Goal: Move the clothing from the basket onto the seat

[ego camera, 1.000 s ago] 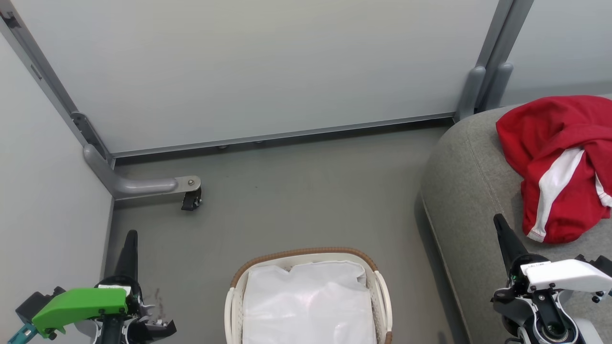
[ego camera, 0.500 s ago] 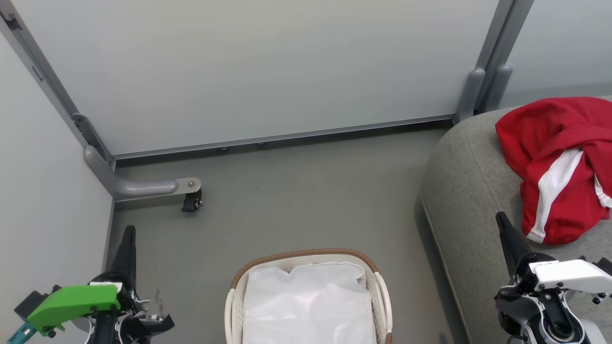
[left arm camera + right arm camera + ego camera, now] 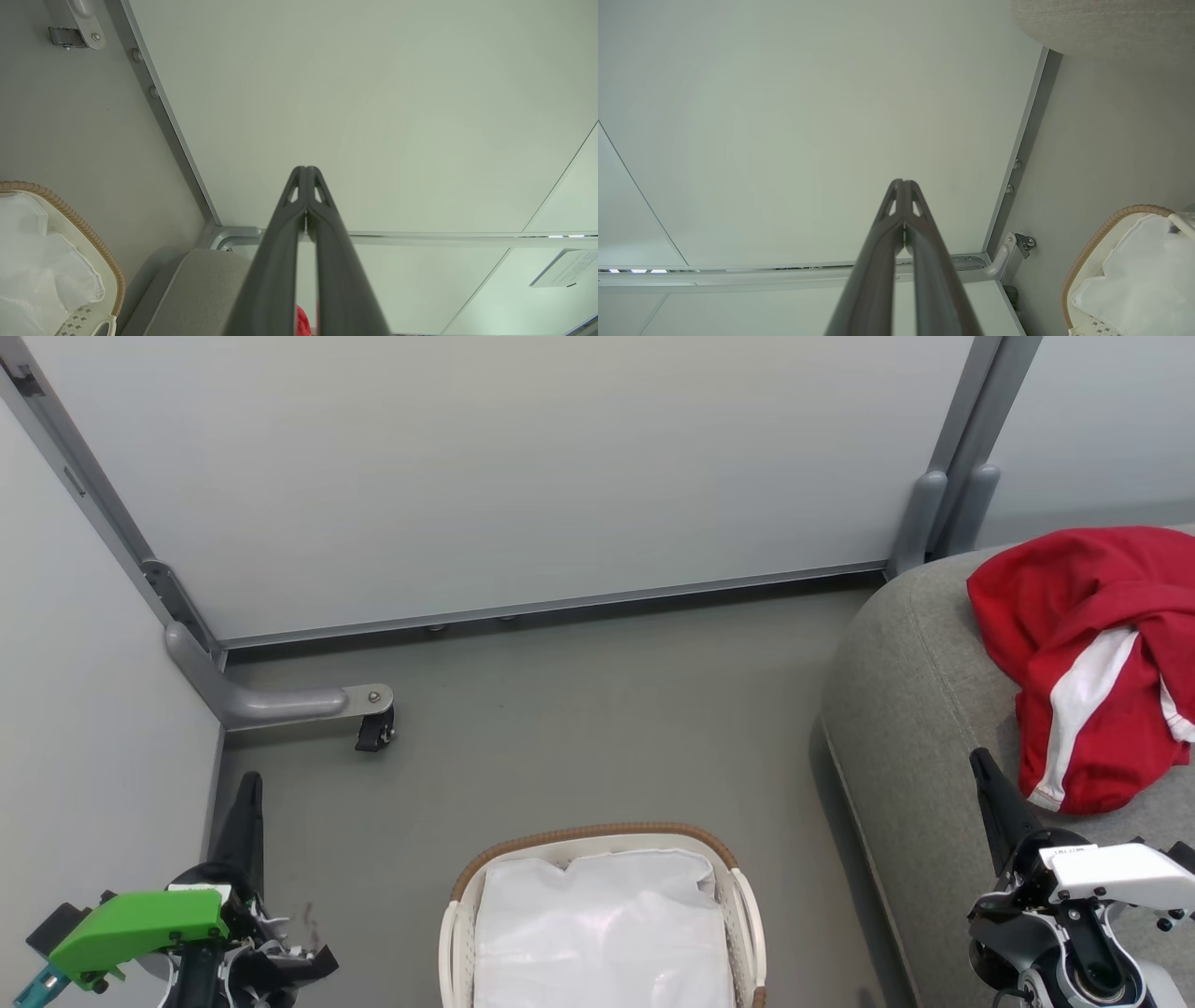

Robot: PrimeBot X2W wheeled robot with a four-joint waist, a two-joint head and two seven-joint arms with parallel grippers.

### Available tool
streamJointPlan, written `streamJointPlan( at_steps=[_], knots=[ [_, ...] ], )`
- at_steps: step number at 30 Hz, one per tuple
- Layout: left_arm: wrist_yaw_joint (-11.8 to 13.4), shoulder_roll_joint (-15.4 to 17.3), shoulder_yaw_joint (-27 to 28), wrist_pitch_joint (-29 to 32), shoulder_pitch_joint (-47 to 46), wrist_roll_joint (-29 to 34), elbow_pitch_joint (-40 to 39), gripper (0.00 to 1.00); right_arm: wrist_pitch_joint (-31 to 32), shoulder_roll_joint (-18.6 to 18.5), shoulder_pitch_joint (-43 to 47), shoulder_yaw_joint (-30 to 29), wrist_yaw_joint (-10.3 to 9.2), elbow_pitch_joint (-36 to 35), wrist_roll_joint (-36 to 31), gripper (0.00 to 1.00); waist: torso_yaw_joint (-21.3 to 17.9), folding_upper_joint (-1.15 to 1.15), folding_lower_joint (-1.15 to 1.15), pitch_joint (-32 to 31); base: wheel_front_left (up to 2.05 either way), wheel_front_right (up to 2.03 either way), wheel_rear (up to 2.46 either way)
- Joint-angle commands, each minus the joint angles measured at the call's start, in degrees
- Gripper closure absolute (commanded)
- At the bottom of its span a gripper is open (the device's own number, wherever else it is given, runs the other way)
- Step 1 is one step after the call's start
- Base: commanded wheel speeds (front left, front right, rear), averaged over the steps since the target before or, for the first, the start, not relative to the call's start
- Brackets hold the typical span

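The red clothing (image 3: 1083, 644), with a broad white stripe showing, lies heaped on the grey seat (image 3: 906, 709) at the right of the head view. The white basket (image 3: 602, 835) with its brown woven rim stands on the floor at the bottom middle, and its white liner shows inside. My left gripper (image 3: 248, 784) is shut with nothing in it, low at the left beside the wall. My right gripper (image 3: 978, 761) is shut and holds nothing, its tips over the seat just left of the clothing. In the wrist views, the fingertips of the left gripper (image 3: 306, 170) and right gripper (image 3: 902, 183) meet.
Pale partition panels (image 3: 523, 467) stand behind and to the left, on grey metal feet. One foot with a black caster (image 3: 373, 728) juts onto the grey floor (image 3: 597, 709) at the left. The basket rim (image 3: 84, 224) and seat corner (image 3: 205, 280) show in the left wrist view.
Both grippers have barely moved in the head view, still shut. The clothing, the basket and the seat lie as before.
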Motion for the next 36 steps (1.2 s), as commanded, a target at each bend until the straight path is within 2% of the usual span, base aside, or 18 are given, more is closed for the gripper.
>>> streamJointPlan(
  at_steps=[1,36],
  knots=[
    [-0.19,-0.11,0.16,0.16,-0.72,0.01,0.01,1.00,0.19,-0.36,0.60,-0.13,-0.04,-0.18,0.19,1.00,0.00,0.00,0.00,0.00,0.00,0.00,0.00],
    [-0.19,-0.45,0.77,0.59,-0.70,0.59,0.02,1.00,0.18,-0.36,0.60,-0.12,-0.03,-0.17,0.20,1.00,0.00,0.00,0.00,0.00,0.00,0.00,0.00]
  ],
)
